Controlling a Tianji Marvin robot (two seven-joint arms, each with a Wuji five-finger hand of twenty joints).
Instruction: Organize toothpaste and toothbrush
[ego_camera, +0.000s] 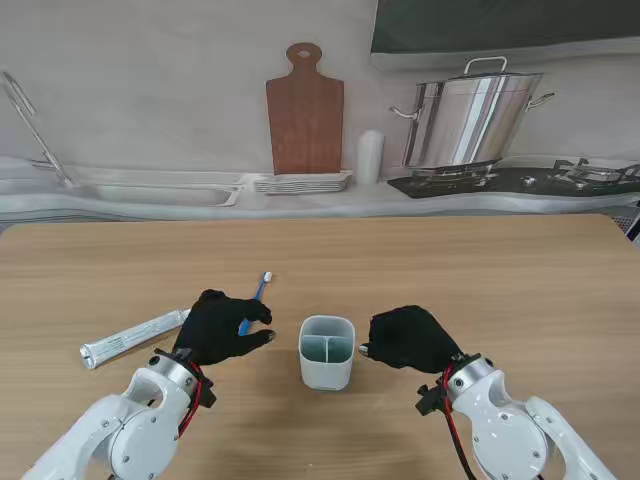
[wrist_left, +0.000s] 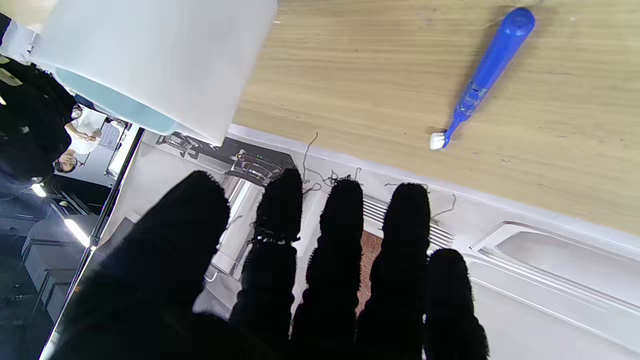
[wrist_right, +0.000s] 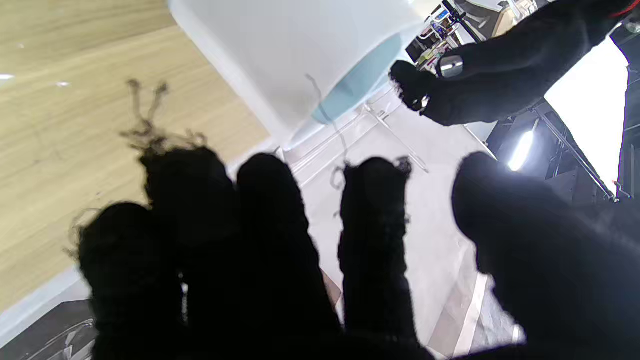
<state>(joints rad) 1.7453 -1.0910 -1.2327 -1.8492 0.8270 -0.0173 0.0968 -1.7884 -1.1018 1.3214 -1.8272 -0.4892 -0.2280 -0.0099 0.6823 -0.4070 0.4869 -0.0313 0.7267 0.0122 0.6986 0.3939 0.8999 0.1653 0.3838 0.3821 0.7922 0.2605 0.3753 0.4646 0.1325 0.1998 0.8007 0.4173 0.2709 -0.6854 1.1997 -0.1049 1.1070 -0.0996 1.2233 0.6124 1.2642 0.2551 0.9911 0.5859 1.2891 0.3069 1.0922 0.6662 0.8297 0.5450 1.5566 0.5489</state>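
Note:
A blue toothbrush (ego_camera: 259, 293) (wrist_left: 485, 75) with a white head lies flat on the wooden table (ego_camera: 500, 290). My left hand (ego_camera: 222, 328) (wrist_left: 300, 280) hovers over its handle end, fingers apart and holding nothing. A white toothpaste tube (ego_camera: 135, 337) lies to the left of that hand. A white holder cup (ego_camera: 327, 351) (wrist_left: 150, 65) (wrist_right: 300, 55) with two compartments stands upright between my hands; both compartments look empty. My right hand (ego_camera: 412, 338) (wrist_right: 300, 280) sits close to the cup's right side, fingers nearly closed, not touching it as far as I can see.
Behind the table's far edge runs a kitchen backdrop with a sink (ego_camera: 150, 190), a brown cutting board (ego_camera: 305, 110), stacked plates (ego_camera: 300, 183), a white bottle (ego_camera: 370, 155) and a steel pot (ego_camera: 480, 115) on a stove.

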